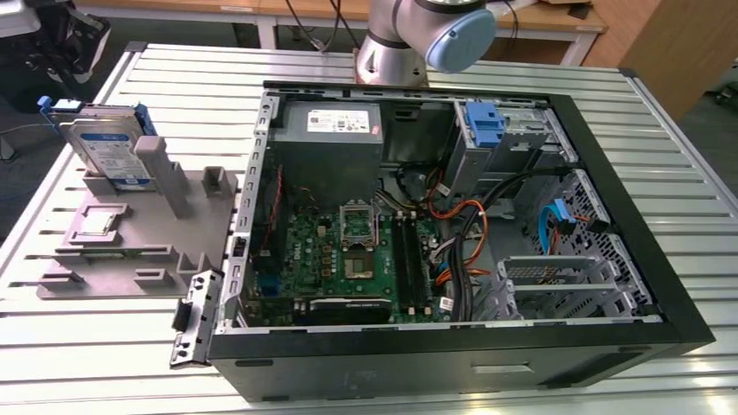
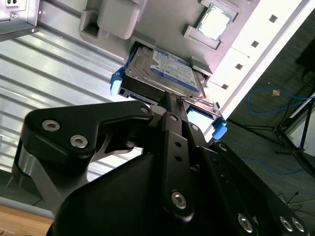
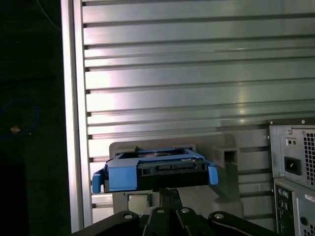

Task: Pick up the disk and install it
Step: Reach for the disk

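I find the disk (image 1: 106,143) standing on edge in the grey fixture (image 1: 138,238) at the exterior view's upper left. It is rigid, dense and shock-sensitive by my judgement, best taken across its blue rails (image 3: 120,177), while the gripper (image 2: 170,98) hangs above it, fingers together, empty.

A robotics lab or workshop: a slatted aluminium worktop (image 1: 173,69) carries an opened black desktop computer case (image 1: 461,367) at frame centre, a silver-grey robot arm (image 1: 398,47) stands upper middle, wooden benches (image 1: 542,22) behind.
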You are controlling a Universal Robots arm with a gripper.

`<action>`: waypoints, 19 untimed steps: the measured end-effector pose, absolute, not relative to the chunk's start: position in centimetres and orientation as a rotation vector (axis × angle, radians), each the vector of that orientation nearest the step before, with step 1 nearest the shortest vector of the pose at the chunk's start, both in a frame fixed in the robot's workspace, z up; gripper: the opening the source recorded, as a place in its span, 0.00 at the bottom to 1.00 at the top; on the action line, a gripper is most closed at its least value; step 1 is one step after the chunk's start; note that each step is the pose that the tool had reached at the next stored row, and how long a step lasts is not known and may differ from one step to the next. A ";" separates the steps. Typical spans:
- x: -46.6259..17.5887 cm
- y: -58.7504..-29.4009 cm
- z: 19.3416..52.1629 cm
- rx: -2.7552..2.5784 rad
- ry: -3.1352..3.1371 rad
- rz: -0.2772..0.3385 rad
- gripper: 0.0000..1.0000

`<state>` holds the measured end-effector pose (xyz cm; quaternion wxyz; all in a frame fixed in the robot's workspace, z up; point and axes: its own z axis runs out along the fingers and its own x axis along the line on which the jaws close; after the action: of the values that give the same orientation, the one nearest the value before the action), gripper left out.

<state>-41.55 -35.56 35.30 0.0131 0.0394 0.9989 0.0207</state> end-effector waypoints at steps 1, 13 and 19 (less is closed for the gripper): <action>-41.5 -35.6 35.3 0.124 3.120 0.065 0.10; -41.5 -35.5 35.1 0.110 3.133 0.066 0.10; -41.7 -34.6 34.8 0.105 3.133 0.066 0.10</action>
<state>-41.74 -34.57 34.82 0.0030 0.0335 0.9992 0.0210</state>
